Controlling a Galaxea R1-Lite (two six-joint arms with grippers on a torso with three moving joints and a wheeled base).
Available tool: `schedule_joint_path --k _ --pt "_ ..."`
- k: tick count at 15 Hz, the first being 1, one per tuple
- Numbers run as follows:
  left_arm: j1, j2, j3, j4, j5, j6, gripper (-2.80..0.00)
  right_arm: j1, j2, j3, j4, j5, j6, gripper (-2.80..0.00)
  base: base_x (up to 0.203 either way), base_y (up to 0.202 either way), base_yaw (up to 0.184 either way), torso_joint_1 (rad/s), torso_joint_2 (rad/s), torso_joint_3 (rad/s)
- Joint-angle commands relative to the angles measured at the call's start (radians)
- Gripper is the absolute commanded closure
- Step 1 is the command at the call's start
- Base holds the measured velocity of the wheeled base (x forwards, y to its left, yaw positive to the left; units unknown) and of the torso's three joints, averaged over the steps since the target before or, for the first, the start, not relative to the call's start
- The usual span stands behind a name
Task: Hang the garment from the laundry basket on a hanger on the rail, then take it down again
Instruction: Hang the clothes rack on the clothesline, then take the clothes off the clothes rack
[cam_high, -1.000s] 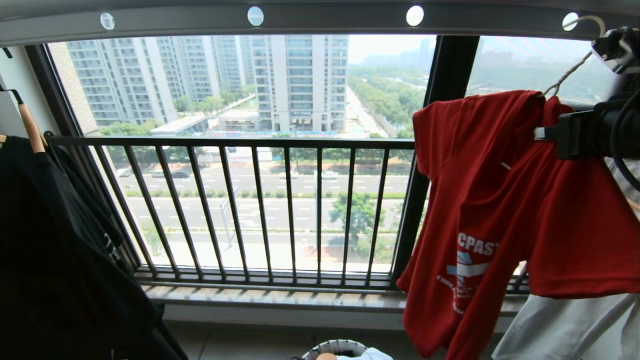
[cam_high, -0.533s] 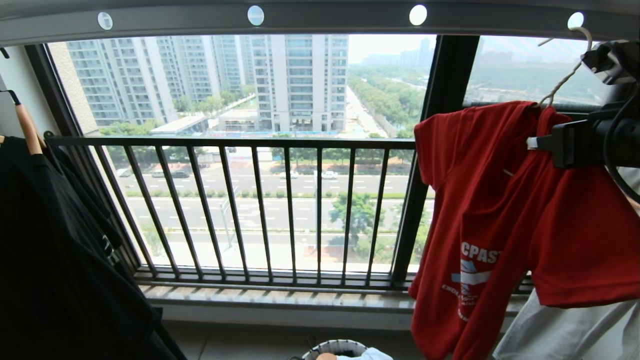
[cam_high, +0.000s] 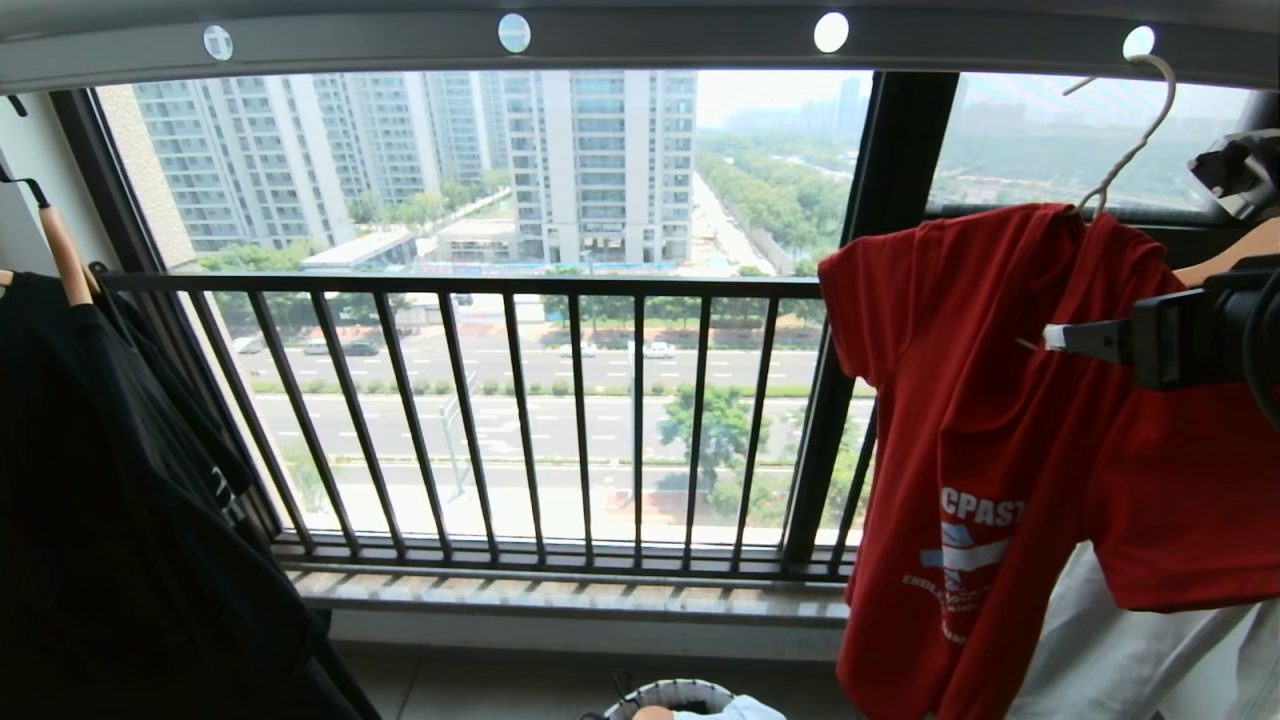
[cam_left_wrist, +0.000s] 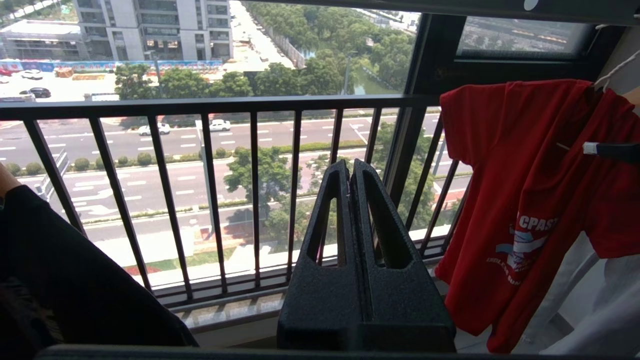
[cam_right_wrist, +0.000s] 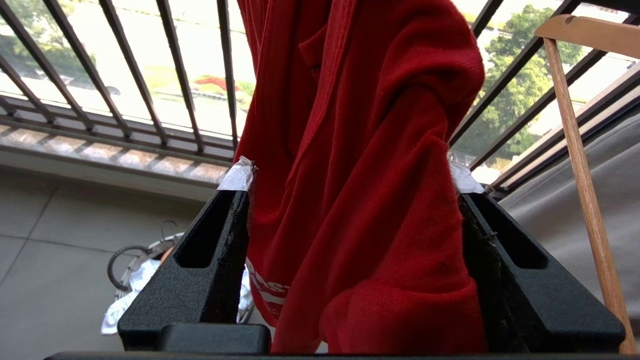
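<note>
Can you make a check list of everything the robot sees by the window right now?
Surface: tiled floor, grey.
Job's things: red T-shirt on wire hanger, hooked in the rail; basket below.
Clutter: black T-shirt, wooden hanger, white garment.
Grippers: right gripper open around the red cloth; left gripper shut, empty.
Cables: black cable by the right gripper's arm.
Surroundings: window railing, towers, road.
</note>
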Motion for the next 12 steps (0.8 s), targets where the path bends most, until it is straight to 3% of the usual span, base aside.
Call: schedule_joint_path --k 1,5,12 --pt "0.000 0.000 0.000 0.001 0.003 -0.001 0.00 -0.041 -0.075 0.092 0.000 0.000 -0.002 -2.80 0.000 0.000 0.000 0.000 0.00 0.000" --pt "0.000 0.002 0.001 0.001 0.001 -0.001 0.00 -0.132 -0.147 0.215 -0.002 0.006 -0.006 -2.80 0.000 0.000 0.000 0.000 0.00 0.000" --pt "-0.002 0.006 0.007 0.001 0.000 -0.001 0.00 -0.246 -0.281 0.314 -0.027 0.007 -0.006 -2.80 0.000 0.000 0.000 0.000 0.00 0.000"
